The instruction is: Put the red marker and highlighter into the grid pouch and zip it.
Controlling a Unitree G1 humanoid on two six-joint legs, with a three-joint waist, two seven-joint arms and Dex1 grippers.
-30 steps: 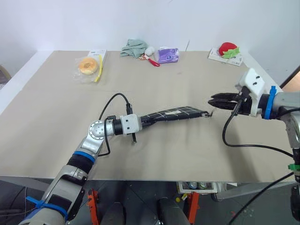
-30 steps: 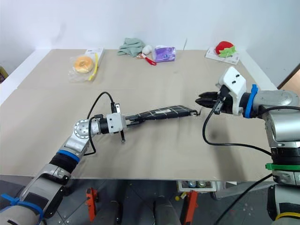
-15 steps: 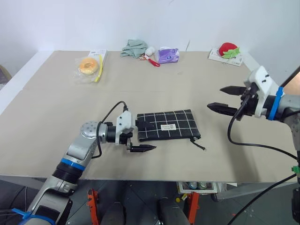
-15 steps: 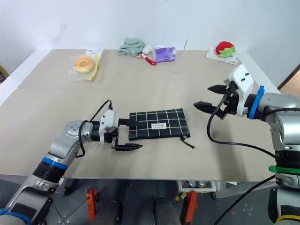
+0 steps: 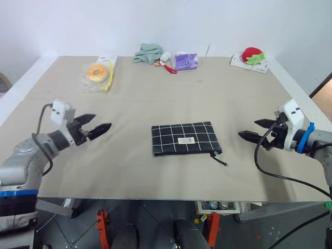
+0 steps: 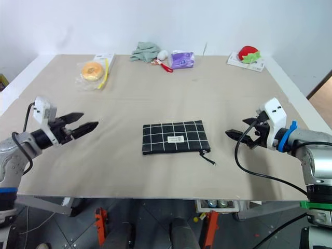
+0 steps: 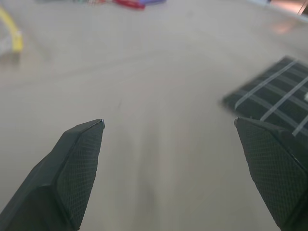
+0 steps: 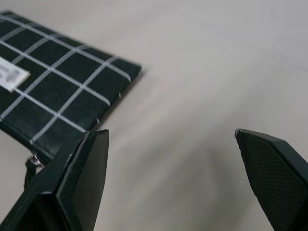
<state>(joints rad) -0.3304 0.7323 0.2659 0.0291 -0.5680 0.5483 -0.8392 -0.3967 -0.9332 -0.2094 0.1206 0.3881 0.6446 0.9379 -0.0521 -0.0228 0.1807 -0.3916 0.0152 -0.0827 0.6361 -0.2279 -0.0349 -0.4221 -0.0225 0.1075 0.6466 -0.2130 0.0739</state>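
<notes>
A: Changed since a second ago?
B: Plenty. Then: pouch hanging in the air, pinched at one end by the left gripper, cord end near the right gripper. Now: lying flat mid-table, zipper edge toward the near side, cord pull trailing right. Let go by both.

A: And the grippers?
B: Pulled well apart to either side of the pouch, touching nothing. Left fingers spread wide, right fingers spread wide too, tips pointing inward.

A: Marker, highlighter?
B: Not to be made out; can't tell whether inside.

A: Materials?
B: Black fabric crossed by white grid lines, flat rectangle, small white label. Textured black pads tapering to points.

A: Surface, room?
B: Smooth beige table, white rim, plain white wall behind. Along the far edge: bagged doughnut, crumpled green cloth, purple packet, red-and-green plush on a card.
</notes>
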